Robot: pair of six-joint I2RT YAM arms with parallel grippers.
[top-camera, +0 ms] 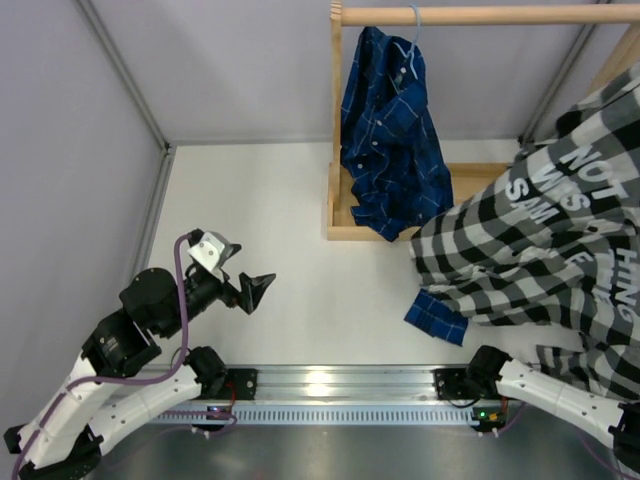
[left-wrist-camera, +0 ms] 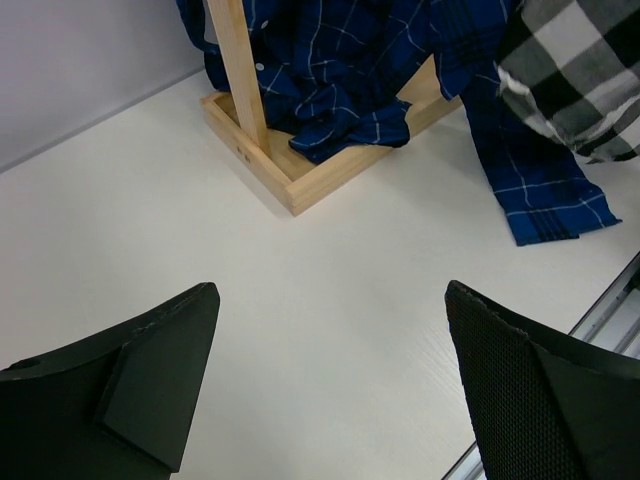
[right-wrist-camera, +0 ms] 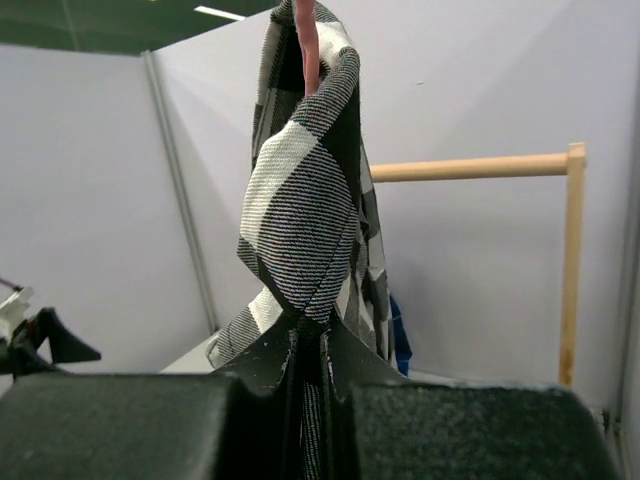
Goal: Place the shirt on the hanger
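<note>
The black-and-white checked shirt [top-camera: 560, 250] with white lettering hangs lifted at the right, draping down over the table; it also shows in the left wrist view [left-wrist-camera: 575, 70]. My right gripper [right-wrist-camera: 308, 335] is shut on a fold of the shirt [right-wrist-camera: 300, 200], held high. A short bit of the pink hanger [right-wrist-camera: 304, 30] pokes out above the cloth; the rest of it is hidden. In the top view the right gripper is out of frame. My left gripper [top-camera: 258, 290] is open and empty above bare table at the left, also seen from its wrist [left-wrist-camera: 330, 290].
A wooden rack [top-camera: 480, 15] stands at the back with a blue plaid shirt [top-camera: 390, 140] on a light blue hanger [top-camera: 415, 30]. Its base frame [left-wrist-camera: 300, 185] lies on the table. A blue plaid sleeve end [top-camera: 437, 318] lies near the front rail.
</note>
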